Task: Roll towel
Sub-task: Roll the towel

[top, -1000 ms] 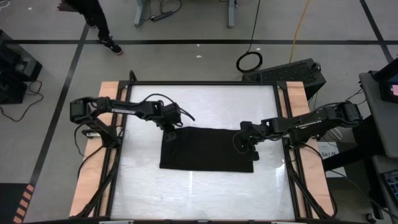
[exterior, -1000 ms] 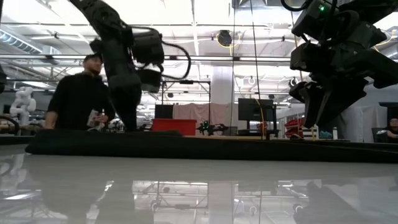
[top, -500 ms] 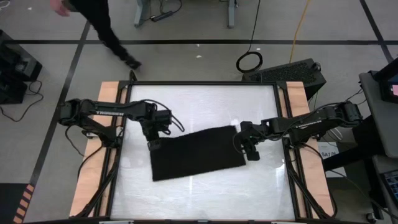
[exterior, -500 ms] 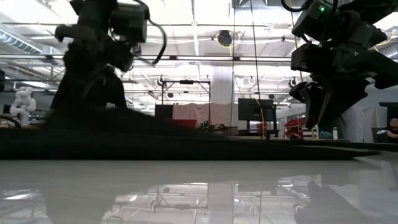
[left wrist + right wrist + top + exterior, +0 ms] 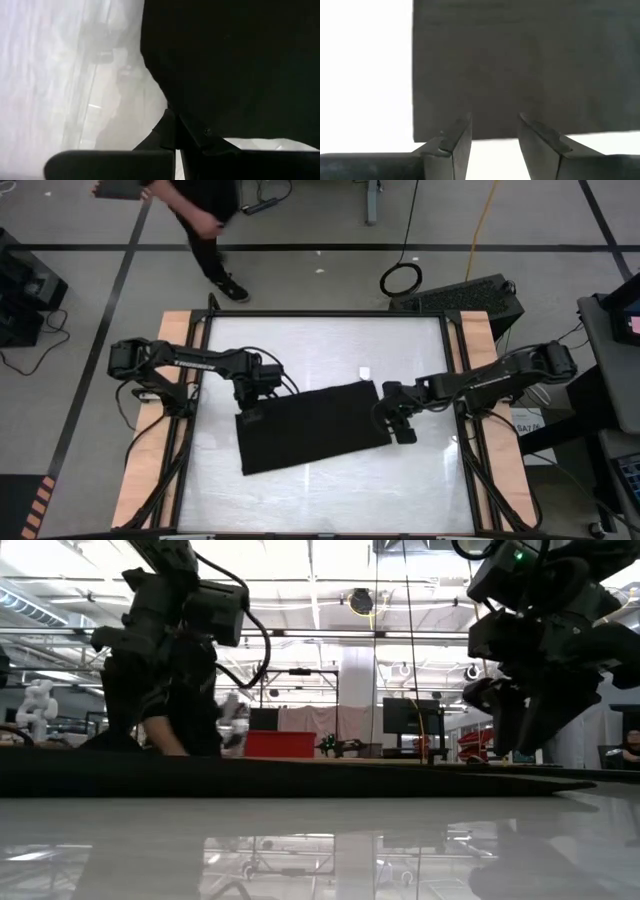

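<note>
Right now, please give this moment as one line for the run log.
towel: flat, skewed, unrolled | left tool: shut on towel's left edge | right tool: open at right edge

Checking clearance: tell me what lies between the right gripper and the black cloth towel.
Nothing: in the right wrist view, the open right gripper hangs directly over the black cloth towel's edge.

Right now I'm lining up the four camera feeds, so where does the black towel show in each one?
High view: the towel lies flat mid-table, tilted, between both arms.
Low view: a thin dark band across the tabletop.
Left wrist view: fills the far side beyond that hand's fingers.
Right wrist view: a dark sheet ahead of the open right hand.
Shared landmark: the glossy white table.
</note>
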`<control>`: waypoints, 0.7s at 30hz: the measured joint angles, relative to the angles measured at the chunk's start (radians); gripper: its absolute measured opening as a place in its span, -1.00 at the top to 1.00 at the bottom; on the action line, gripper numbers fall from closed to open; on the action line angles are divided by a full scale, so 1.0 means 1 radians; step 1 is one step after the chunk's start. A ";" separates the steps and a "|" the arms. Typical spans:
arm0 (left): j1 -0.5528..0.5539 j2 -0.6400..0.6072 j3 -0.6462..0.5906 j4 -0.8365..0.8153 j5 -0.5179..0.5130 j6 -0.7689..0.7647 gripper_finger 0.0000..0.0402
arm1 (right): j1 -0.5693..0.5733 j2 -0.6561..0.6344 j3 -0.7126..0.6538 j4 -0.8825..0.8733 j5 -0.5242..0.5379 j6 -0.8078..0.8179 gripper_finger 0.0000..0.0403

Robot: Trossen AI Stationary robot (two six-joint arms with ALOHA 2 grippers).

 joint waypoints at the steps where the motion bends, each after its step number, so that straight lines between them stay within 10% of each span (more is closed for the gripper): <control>1: 0.000 -0.006 0.004 -0.012 0.001 -0.001 0.97 | 0.007 0.017 0.000 0.025 -0.010 0.000 0.25; 15: -0.133 -0.150 0.239 -0.219 0.228 -0.145 0.96 | 0.034 0.119 0.000 0.157 -0.023 -0.029 0.24; 21: -0.261 -0.224 0.295 -0.028 0.325 -0.309 0.96 | 0.054 0.119 0.000 0.164 -0.026 -0.062 0.24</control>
